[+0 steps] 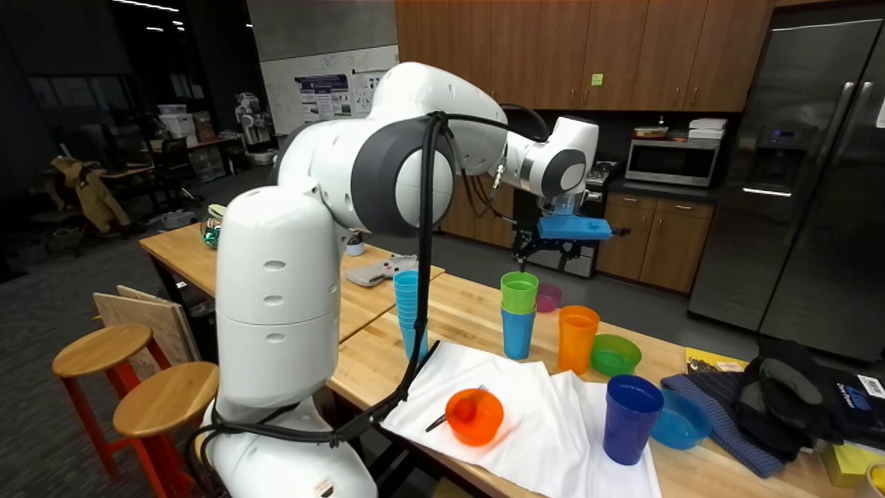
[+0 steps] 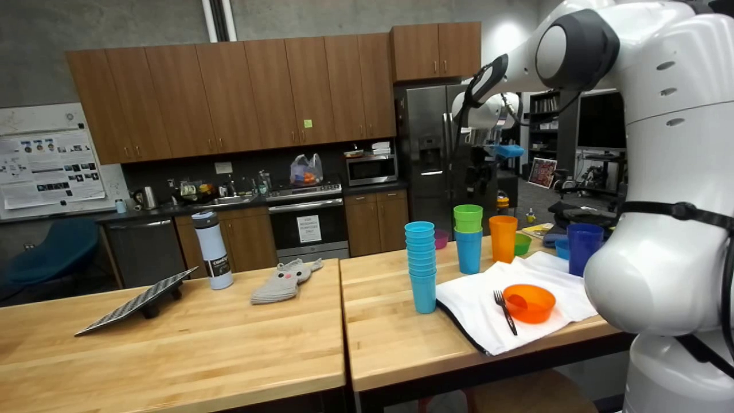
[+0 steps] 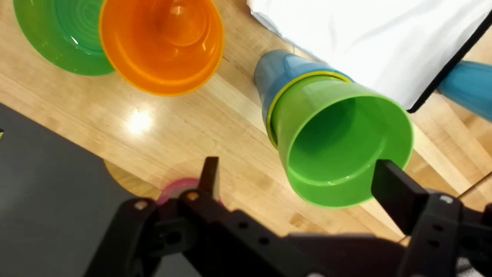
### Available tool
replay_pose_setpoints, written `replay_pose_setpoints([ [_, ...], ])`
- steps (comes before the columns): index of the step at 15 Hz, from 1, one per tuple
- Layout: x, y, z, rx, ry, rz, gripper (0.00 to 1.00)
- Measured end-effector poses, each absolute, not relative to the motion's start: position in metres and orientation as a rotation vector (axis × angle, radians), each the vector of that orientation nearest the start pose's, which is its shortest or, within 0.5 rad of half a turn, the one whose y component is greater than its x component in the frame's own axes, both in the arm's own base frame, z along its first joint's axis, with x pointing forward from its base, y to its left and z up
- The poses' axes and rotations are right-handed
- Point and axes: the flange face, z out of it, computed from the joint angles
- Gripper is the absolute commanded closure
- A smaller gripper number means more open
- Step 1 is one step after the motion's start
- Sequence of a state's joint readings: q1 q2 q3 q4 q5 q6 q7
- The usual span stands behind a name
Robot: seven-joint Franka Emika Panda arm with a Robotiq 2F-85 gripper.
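Observation:
My gripper [image 3: 298,163] is open and empty. It is above the table, close over a green cup [image 3: 346,154]; it also shows in both exterior views [image 1: 544,261] [image 2: 475,180]. The green cup [image 1: 518,294] [image 2: 468,218] sits in the top of a blue cup [image 1: 517,334] [image 2: 469,252], which stands upright on the table. In the wrist view the right finger overlaps the green cup's rim; I cannot tell whether it touches. The left finger is in front of a pink bowl [image 3: 175,187]. An orange cup [image 1: 576,342] [image 3: 161,50] and a green bowl [image 1: 615,355] stand nearby.
A tall stack of light blue cups [image 1: 406,304] [image 2: 421,264] stands beside the white cloth [image 1: 532,429]. On the cloth are an orange bowl [image 2: 530,304], a fork [image 2: 504,312] and a dark blue cup [image 1: 630,418]. A blue bowl [image 1: 681,422] and dark gloves [image 1: 781,408] lie beyond.

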State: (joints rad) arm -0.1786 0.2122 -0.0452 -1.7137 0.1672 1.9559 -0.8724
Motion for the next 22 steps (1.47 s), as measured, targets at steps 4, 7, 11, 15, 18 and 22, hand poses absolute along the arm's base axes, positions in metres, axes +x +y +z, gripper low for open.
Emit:
replay_pose_setpoints([
  [4,0.618,-0.117,0.467,-2.897,-0.968,-0.086,0.00],
  [7,0.622,-0.118,0.460,-2.935,-1.006,-0.026,0.00],
  [11,0.627,-0.120,0.434,-2.971,-1.028,0.081,0.00],
  [15,0.635,-0.121,0.415,-2.976,-1.037,0.129,0.00],
  [18,0.642,-0.116,0.413,-2.982,-1.064,0.137,0.32],
  [22,0.652,-0.104,0.416,-3.000,-1.116,0.127,0.64],
])
